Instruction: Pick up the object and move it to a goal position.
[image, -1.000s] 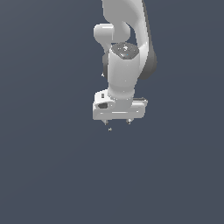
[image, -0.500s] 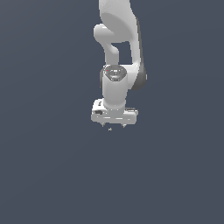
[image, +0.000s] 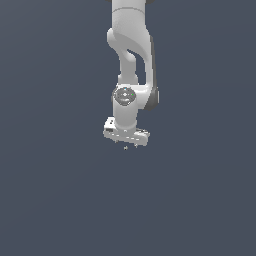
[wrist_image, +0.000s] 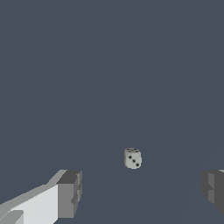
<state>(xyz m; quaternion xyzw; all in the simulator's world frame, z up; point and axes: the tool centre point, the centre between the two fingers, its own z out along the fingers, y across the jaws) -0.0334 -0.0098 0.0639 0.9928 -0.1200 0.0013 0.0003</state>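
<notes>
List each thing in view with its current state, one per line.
Small white die with black pips: resting free on the dark floor, not held, lying between and beyond the fingertips.
White Panda arm's pincer: open, fingers spread wide, empty.
Dark grey floor: bare around the die.

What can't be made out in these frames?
- Die: seen only in the wrist view; in the exterior view, at most a speck under the gripper.
- Goal position: no marker in either view.
- Fingers: cut off by the wrist frame edge.
- Arm's upper part: cut off at the exterior view's top.
</notes>
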